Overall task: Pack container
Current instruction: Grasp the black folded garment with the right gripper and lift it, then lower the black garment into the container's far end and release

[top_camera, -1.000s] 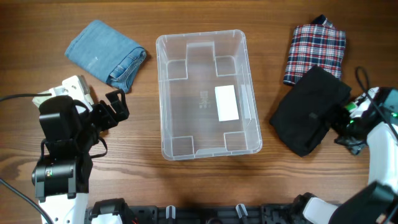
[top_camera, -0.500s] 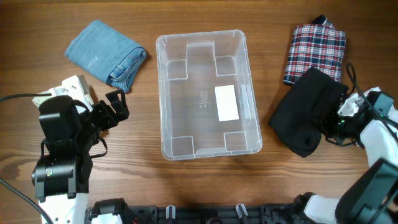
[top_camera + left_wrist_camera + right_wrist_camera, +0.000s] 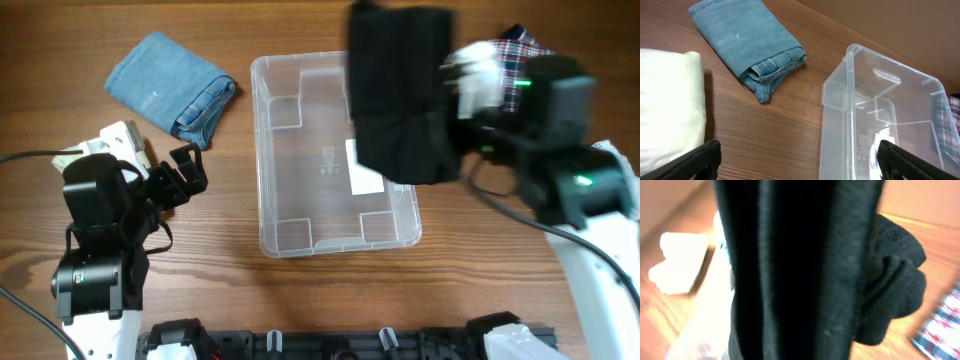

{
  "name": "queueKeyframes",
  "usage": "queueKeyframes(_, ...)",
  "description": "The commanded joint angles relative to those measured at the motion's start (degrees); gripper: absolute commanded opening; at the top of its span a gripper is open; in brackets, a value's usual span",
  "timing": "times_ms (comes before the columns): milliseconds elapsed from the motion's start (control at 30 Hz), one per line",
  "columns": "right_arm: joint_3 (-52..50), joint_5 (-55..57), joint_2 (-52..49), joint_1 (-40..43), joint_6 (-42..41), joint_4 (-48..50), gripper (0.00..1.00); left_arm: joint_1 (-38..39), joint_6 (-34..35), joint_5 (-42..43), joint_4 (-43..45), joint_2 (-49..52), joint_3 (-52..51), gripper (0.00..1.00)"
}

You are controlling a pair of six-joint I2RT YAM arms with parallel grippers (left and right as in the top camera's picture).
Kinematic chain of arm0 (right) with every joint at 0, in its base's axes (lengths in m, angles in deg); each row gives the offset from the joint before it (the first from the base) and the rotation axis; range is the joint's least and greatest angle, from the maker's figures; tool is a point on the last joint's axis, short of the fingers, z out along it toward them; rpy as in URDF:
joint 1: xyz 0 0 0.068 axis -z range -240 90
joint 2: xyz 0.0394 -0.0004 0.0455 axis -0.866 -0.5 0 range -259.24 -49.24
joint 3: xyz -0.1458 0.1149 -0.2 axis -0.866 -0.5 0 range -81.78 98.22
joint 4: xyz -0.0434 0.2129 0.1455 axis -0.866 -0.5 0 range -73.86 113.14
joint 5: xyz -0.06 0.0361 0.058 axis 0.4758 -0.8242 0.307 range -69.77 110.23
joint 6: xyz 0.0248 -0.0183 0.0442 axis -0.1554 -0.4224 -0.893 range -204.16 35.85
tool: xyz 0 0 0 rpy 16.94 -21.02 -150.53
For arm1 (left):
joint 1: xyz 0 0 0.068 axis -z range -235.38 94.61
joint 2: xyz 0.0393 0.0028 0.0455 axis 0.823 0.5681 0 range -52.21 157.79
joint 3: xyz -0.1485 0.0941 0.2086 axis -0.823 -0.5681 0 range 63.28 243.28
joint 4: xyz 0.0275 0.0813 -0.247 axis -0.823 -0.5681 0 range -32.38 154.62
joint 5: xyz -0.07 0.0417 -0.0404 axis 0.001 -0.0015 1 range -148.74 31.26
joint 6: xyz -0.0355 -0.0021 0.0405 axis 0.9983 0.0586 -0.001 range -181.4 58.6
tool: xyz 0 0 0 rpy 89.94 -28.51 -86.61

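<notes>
The clear plastic container (image 3: 262, 150) stands in the middle of the table, with a white label (image 3: 366, 181) on its base. My right gripper (image 3: 455, 100) is shut on a folded black garment (image 3: 400, 90) and holds it in the air over the container's right half. In the right wrist view the black garment (image 3: 805, 265) covers the middle of the frame and hides the fingers. My left gripper (image 3: 190, 170) stands open beside the container's left wall, with nothing between its fingers. In the left wrist view the gripper (image 3: 800, 162) spans bare wood and the container's corner (image 3: 850, 80).
Folded blue jeans (image 3: 170, 85) lie at the back left. A white folded garment (image 3: 118, 140) sits under my left arm. A red plaid shirt (image 3: 525, 50) lies at the back right, partly behind my right arm.
My right gripper has shut on the black garment, lifted it off the table at the right and carried it left over the container. The left arm has not moved.
</notes>
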Motion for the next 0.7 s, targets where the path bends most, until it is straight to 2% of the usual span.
queueKeyframes(0,1.2,9.7,-7.5,-8.8,14.4,3.0,0.04,-0.3,-1.3,0.7,0.2,0.0,1.2,1.00)
queueKeyframes(33,1.2,9.8,-10.6,-10.9,16.4,4.8,0.04,-0.3,-1.3,0.7,0.2,0.0,1.2,1.00)
queueKeyframes(167,1.2,9.8,-19.8,-13.0,14.1,11.4,0.04,-0.3,-1.3,0.7,-0.6,0.0,1.2,1.00)
queueKeyframes(233,1.2,9.8,-22.2,-13.0,18.0,11.6,0.04,-0.3,-1.3,0.7,-1.1,0.0,1.2,1.00)
queueKeyframes(333,1.2,9.9,-23.5,-13.6,29.1,11.2,0.04,-0.3,-1.3,0.7,-1.3,0.0,1.2,1.00)
queueKeyframes(500,1.2,9.9,-24.8,-13.7,37.3,9.3,0.04,-0.3,-1.3,0.7,-1.3,0.0,1.2,1.00)
queueKeyframes(633,1.2,10.8,-28.3,-13.7,39.4,9.1,0.05,-0.3,-1.3,0.7,-1.3,0.0,1.2,1.00)
queueKeyframes(667,1.2,15.0,-29.7,-13.7,38.1,11.7,0.32,-0.3,-1.3,0.7,-1.3,0.0,1.2,1.00)
